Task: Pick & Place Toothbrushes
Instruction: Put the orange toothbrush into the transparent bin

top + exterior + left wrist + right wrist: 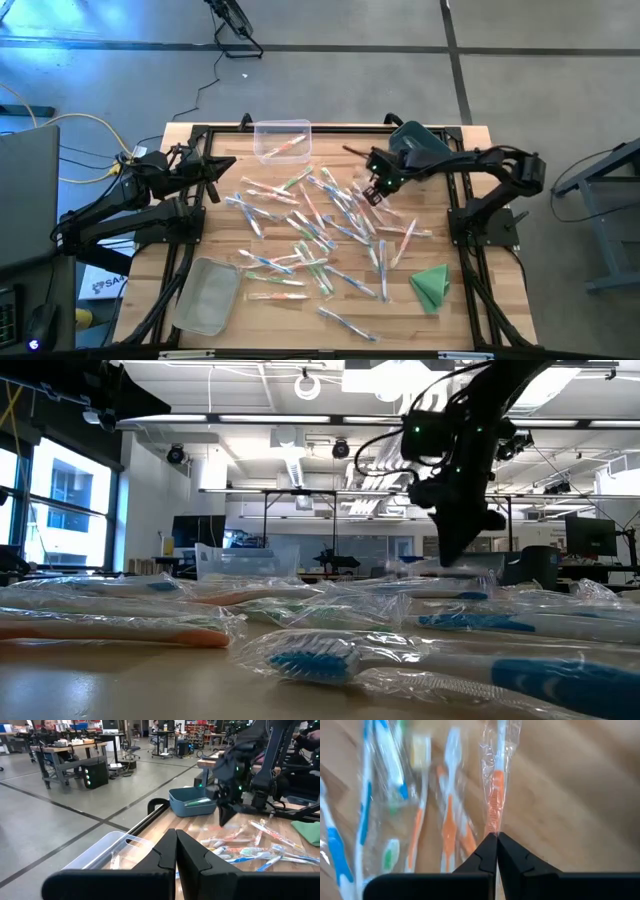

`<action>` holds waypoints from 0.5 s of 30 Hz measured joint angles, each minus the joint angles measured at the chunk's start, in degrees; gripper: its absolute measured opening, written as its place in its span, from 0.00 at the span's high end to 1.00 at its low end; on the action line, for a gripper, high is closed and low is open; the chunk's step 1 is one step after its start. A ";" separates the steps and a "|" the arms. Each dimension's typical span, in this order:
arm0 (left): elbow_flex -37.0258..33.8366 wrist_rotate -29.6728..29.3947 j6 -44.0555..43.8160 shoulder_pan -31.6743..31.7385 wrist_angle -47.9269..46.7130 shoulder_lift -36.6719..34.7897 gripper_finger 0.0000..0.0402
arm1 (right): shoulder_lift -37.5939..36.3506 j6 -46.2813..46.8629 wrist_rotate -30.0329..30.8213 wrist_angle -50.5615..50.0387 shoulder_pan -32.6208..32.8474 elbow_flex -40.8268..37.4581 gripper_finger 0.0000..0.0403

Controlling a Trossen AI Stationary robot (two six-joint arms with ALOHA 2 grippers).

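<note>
From above, you have the right gripper (374, 193) down over the upper right of the toothbrushes (310, 232), which lie scattered in their clear wrappers across the middle of the wooden table (470, 310); the spread suits picking them one at a time. A clear bin (281, 139) sits at the far edge with a brush or two in it, a teal bin (415, 143) behind the right arm, another clear bin (208, 295) near the front left, and a folded green cloth (432, 285) at the front right. Your left gripper (218, 166) waits at the table's left side, near the far clear bin. At table height, the right gripper (452, 556) hangs low over the wrapped brushes, an orange one (120, 628) and blue ones (310, 656) nearest the lens. Your left wrist camera shows its own fingers (162, 855) pressed together on nothing, pointing across the clear bin (107, 851) towards the right arm. Your right wrist camera shows its fingers (487, 851) closed, pinching the wrapper of an orange toothbrush (495, 795) at its end, likely so it lifts clear of its neighbours. No brand or lettering can be read on the toothbrushes.
</note>
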 joint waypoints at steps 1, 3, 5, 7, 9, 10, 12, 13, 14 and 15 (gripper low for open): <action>0.00 0.00 0.00 -0.01 0.00 0.00 1.00 | -1.20 -0.34 0.33 -0.03 -0.50 0.00 0.99; 0.00 0.00 0.00 0.00 0.01 0.00 1.00 | -3.39 -0.42 0.80 0.33 -1.32 0.00 0.99; 0.00 0.00 0.00 0.00 0.00 0.00 1.00 | -5.63 -0.55 1.89 0.44 -2.18 0.00 0.99; 0.00 0.00 0.00 -0.02 0.04 0.00 1.00 | -7.48 -0.80 3.20 1.37 -2.61 0.00 0.99; 0.00 -0.04 0.00 -0.02 0.15 0.00 1.00 | -9.23 -0.82 4.47 3.05 -3.23 0.00 0.99; 0.00 -0.15 -0.02 -0.01 0.33 0.00 1.00 | -9.91 -0.86 4.81 4.10 -3.54 0.00 0.99; 0.00 -0.53 -0.16 -0.01 0.82 0.00 1.00 | -10.68 -1.04 5.18 7.97 -3.71 0.04 0.99; 0.00 -0.76 -0.39 -0.02 1.01 0.00 1.00 | -10.88 -1.54 5.27 9.89 -3.97 0.04 0.99; 0.00 -1.22 -1.00 -0.02 1.30 0.00 1.00 | -11.08 -2.15 5.57 11.61 -4.27 0.04 0.99; 0.00 -1.84 -2.11 0.00 1.65 0.00 1.00 | -11.16 -2.60 5.65 13.66 -4.44 0.04 0.99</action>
